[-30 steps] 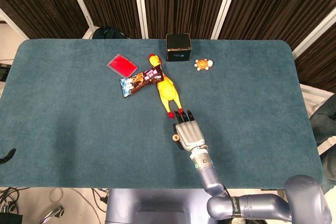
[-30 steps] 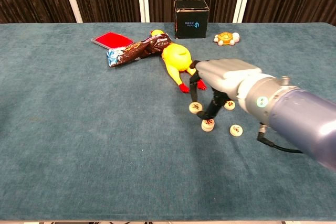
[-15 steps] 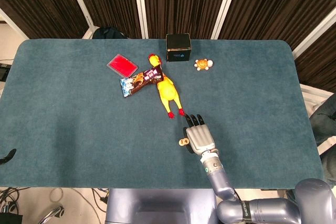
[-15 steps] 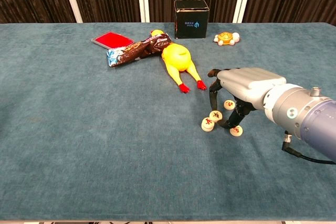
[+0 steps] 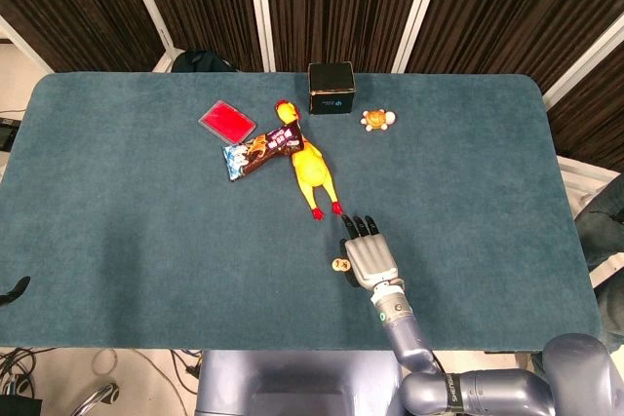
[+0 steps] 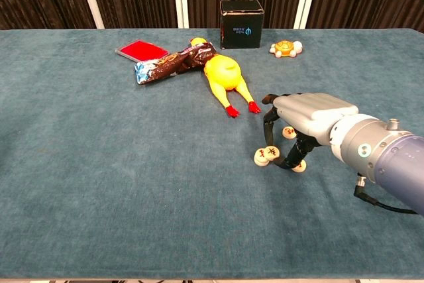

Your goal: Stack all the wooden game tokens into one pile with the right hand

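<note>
My right hand (image 6: 306, 118) hovers palm-down over the wooden tokens, right of the table's middle; the head view shows its back (image 5: 368, 252). Its fingers curl down around one round token (image 6: 273, 153), which is tilted and lies partly on a second token (image 6: 262, 158). The thumb stands just right of the tilted token, and the hand seems to pinch it. A third token (image 6: 289, 132) lies under the palm, and another (image 6: 299, 166) sits by the thumb. In the head view only two tokens show, left of the hand. The left hand is almost out of sight.
A yellow rubber chicken (image 6: 226, 79) lies just behind the hand, with a snack wrapper (image 6: 169, 65) and a red card (image 6: 141, 50) to its left. Near the far edge stand a black box (image 6: 242, 24) and a small turtle toy (image 6: 285, 48).
The right hand moved right from the chicken's feet, carrying a token. It has since lowered that token onto the leftmost token, where it now leans.
</note>
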Motion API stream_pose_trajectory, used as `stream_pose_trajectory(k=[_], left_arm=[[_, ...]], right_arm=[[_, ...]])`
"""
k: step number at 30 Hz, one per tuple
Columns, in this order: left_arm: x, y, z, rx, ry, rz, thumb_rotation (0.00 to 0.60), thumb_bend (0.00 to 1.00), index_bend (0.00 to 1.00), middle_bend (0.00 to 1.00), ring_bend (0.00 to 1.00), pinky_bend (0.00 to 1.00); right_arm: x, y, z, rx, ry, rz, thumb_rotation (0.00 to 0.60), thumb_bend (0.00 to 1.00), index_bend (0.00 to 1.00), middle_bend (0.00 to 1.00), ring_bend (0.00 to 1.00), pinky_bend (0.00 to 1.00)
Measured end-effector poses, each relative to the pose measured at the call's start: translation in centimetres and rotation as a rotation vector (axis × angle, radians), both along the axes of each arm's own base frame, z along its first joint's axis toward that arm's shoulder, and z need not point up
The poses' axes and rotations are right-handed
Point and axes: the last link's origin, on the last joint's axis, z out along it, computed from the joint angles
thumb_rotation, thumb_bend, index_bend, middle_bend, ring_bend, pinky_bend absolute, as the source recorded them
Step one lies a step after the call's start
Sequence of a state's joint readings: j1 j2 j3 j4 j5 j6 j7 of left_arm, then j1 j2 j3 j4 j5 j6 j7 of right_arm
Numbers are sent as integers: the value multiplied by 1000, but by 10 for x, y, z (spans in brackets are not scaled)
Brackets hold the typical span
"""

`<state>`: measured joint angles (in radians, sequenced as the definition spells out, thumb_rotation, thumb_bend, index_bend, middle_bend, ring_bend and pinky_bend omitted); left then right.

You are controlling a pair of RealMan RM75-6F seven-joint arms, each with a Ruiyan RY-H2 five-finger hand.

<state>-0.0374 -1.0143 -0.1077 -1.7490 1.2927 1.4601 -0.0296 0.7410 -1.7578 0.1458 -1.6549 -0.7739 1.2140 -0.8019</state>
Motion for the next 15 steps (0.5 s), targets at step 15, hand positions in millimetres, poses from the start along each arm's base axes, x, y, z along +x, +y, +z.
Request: stream_pose_trajectory(k=[15], left_arm=[[0, 1, 1, 4, -2, 0, 600, 187, 119, 0, 0, 162]], right_arm=[[5, -1, -7, -7, 5, 15, 600, 390, 540, 0, 0, 0]])
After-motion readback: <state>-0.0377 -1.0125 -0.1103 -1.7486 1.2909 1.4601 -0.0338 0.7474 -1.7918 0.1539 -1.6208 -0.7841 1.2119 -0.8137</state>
